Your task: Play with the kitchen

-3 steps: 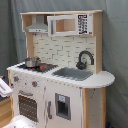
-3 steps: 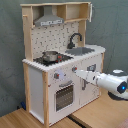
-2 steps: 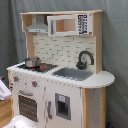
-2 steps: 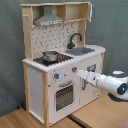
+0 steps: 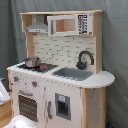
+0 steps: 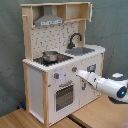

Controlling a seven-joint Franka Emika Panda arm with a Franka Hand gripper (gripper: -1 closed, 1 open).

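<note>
— Second exterior view first: where is the kitchen (image 6: pixel 60 65)?
— It stands upright on a wooden table top (image 6: pixel 30 120) before a grey curtain (image 6: pixel 10 50), filling most of the second exterior view's left and middle. A grey hood (image 6: pixel 49 21) sits at the top, a black faucet (image 6: pixel 75 39) arches over the sink (image 6: pixel 80 50), and a small metal pot (image 6: pixel 50 56) rests on the stovetop.
— And the arm?
— The white arm (image 6: pixel 107 86) reaches in from the second exterior view's right. Its gripper (image 6: pixel 80 74) is out in front of the front panel, seen just beside a knob (image 6: pixel 73 69) and above the windowed oven door (image 6: pixel 64 96).
— Open or closed?
— I cannot tell; nothing shows in its grasp.
— The first exterior view?
— Same kitchen (image 5: pixel 60 70), pot (image 5: pixel 32 62) on the stove, sink (image 5: pixel 72 73) beside it.
</note>
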